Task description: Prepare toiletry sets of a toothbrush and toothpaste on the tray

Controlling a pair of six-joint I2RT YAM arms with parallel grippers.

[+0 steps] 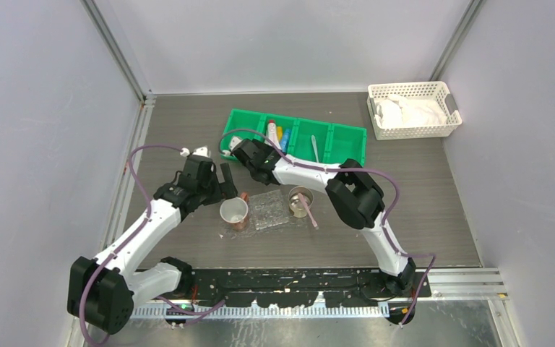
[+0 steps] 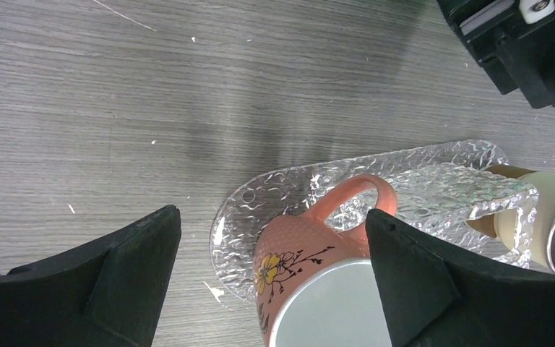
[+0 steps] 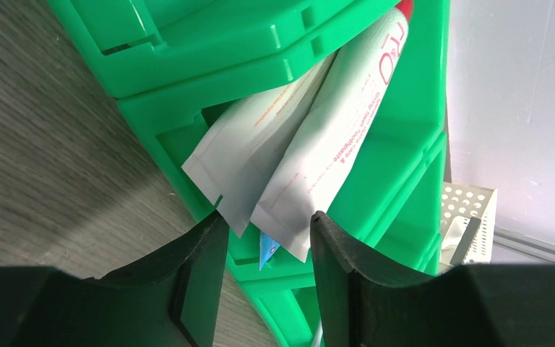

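The see-through tray (image 1: pixel 269 211) lies mid-table. A pink flowered mug (image 1: pixel 234 213) stands on its left end, and a beige cup (image 1: pixel 301 200) holding the pale pink toothbrush (image 1: pixel 310 215) stands at its right end. My left gripper (image 1: pixel 224 185) is open and empty, above and behind the mug (image 2: pixel 318 289), with the tray (image 2: pixel 433 184) beyond it. My right gripper (image 3: pixel 269 217) is half open and closing at the green bin (image 3: pixel 397 166). The tail ends of a white red-capped toothpaste (image 3: pixel 336 137) and another white tube (image 3: pixel 249 155) lie just past its fingertips. A blue tube (image 3: pixel 267 250) peeks out below. The grey toothbrush (image 1: pixel 315 149) lies in the bin.
The green four-compartment bin (image 1: pixel 347 137) sits at the back centre, with yellow-orange (image 1: pixel 280 133) and blue tubes in its second compartment. A white lattice basket (image 1: pixel 413 110) stands at the back right. The right arm reaches over the tray's far side.
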